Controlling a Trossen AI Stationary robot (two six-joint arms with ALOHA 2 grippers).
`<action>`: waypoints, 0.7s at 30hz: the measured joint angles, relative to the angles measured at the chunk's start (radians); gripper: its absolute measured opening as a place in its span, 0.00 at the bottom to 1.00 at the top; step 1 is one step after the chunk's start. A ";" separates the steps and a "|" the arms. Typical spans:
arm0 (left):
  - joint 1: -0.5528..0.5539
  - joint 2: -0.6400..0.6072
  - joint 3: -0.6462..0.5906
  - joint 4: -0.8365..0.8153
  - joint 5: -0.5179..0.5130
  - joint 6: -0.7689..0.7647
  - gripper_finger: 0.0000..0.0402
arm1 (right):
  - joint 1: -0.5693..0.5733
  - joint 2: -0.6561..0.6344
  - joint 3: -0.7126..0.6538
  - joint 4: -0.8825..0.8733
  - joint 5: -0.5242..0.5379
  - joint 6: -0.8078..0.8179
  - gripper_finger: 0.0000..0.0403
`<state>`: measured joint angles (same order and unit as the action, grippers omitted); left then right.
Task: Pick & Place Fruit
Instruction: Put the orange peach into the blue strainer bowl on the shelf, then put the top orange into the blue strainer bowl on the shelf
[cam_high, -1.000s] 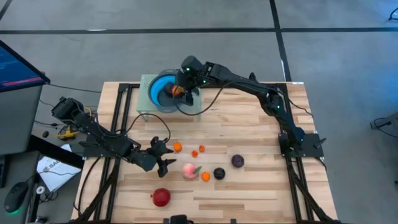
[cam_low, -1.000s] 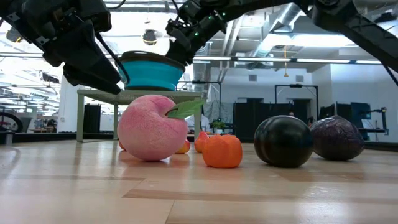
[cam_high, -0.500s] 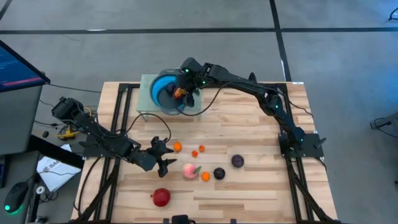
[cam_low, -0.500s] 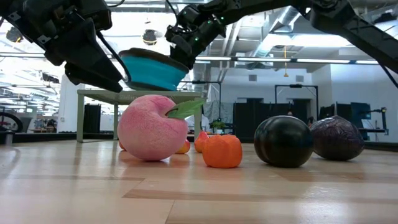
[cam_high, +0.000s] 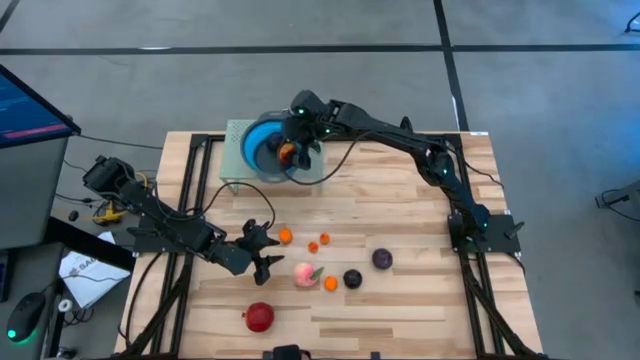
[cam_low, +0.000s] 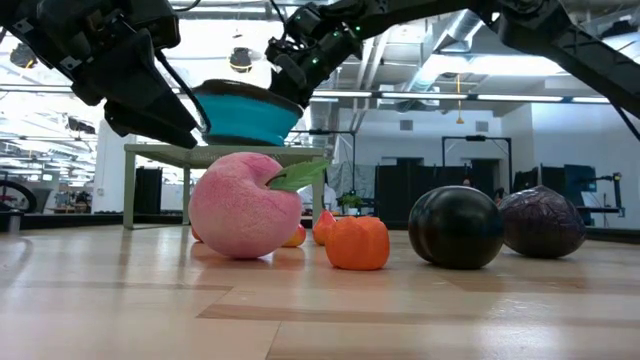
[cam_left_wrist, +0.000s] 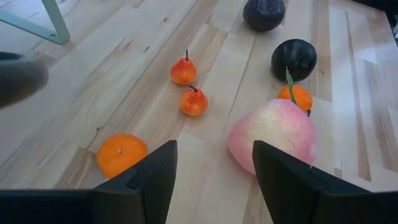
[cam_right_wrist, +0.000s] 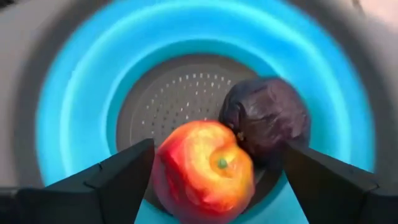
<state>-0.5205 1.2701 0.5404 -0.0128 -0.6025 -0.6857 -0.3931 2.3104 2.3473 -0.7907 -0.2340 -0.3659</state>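
Now | right gripper (cam_right_wrist: 214, 180) jaws wider, freeing apple (cam_right_wrist: 204, 168) into bowl (cam_right_wrist: 81, 112) | left gripper (cam_left_wrist: 211, 180) unchanged, half-open, empty

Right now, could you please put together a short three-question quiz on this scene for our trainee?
1. True or false: the blue bowl is empty.
2. Which pincer is over the bowl: A left, B right?
3. Fill in: the left pincer hovers open beside the pink ____.

Key:
1. False; a red-orange fruit and a dark purple fruit lie in it.
2. B, the right pincer, open.
3. peach.
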 joint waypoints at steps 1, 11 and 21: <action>0.000 0.000 0.000 0.000 0.000 0.000 0.51 | 0.000 0.000 0.007 0.008 0.000 -0.002 0.85; 0.000 -0.005 0.000 0.000 0.000 0.000 0.51 | 0.025 -0.098 0.008 0.005 0.000 -0.053 0.80; 0.000 -0.060 0.000 -0.004 -0.002 0.022 0.51 | 0.124 -0.319 -0.042 -0.303 0.058 -0.071 0.72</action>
<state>-0.5205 1.2103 0.5406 -0.0172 -0.6044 -0.6638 -0.2688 1.9909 2.3052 -1.0939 -0.1765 -0.4372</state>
